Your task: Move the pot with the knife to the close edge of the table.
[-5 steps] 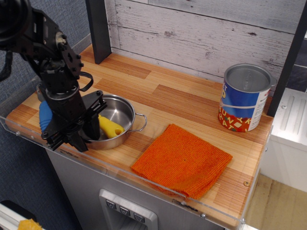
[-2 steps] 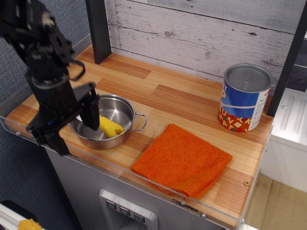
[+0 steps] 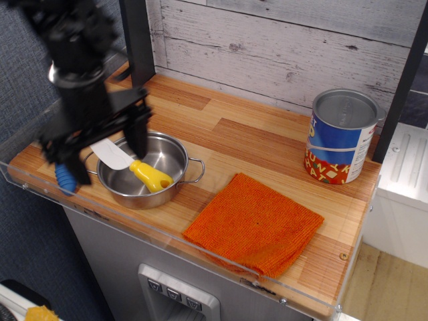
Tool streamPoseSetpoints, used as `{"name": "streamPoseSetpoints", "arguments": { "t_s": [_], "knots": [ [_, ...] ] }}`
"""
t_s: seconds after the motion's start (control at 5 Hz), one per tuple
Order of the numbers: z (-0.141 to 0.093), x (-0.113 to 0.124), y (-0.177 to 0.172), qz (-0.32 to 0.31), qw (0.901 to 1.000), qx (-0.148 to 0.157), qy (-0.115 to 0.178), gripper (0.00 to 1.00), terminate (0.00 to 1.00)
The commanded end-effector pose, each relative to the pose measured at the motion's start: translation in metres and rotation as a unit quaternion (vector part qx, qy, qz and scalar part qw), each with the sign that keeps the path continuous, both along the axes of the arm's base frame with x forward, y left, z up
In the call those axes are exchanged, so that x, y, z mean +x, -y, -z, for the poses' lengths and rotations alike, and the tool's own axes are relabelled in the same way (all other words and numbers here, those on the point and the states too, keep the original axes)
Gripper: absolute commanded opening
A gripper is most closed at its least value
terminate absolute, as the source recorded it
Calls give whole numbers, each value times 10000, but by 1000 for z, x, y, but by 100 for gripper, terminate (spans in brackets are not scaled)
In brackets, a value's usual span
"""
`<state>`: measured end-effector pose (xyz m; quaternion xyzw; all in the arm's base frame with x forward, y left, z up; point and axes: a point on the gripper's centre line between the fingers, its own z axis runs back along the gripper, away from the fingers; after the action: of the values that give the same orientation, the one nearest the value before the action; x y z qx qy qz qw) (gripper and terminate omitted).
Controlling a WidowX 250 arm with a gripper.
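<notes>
Above the pot [image 3: 147, 172] hovers the hand [image 3: 93, 144], fingers spread, gripping nothing. Inside the pot lies the knife [image 3: 134, 165], yellow handle toward the tabletop's [image 3: 254, 140] near rim; an orange cloth [image 3: 254, 224] sits to the pot's right.

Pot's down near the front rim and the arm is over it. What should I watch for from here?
1. The knife lies loose, its white blade poking over the pot rim; a brush from the tool hovering just above could flip it out.
2. The pot sits close to the acrylic rim of the table, so a nudge may knock it against that edge.
3. The blue-handled utensil lies beside the pot and could get swept.
</notes>
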<state>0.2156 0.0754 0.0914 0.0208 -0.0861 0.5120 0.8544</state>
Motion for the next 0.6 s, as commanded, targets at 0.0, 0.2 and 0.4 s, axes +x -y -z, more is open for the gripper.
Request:
{"name": "streamPoseSetpoints", "arguments": {
  "t_s": [0.0, 0.2, 0.4],
  "knots": [
    [-31, 43, 24, 2454, 9671, 664, 121, 100, 0],
    [-38, 57, 38, 3386, 9381, 712, 132, 100, 0],
    [-49, 69, 47, 3772, 9228, 697, 360, 100, 0]
  ]
}}
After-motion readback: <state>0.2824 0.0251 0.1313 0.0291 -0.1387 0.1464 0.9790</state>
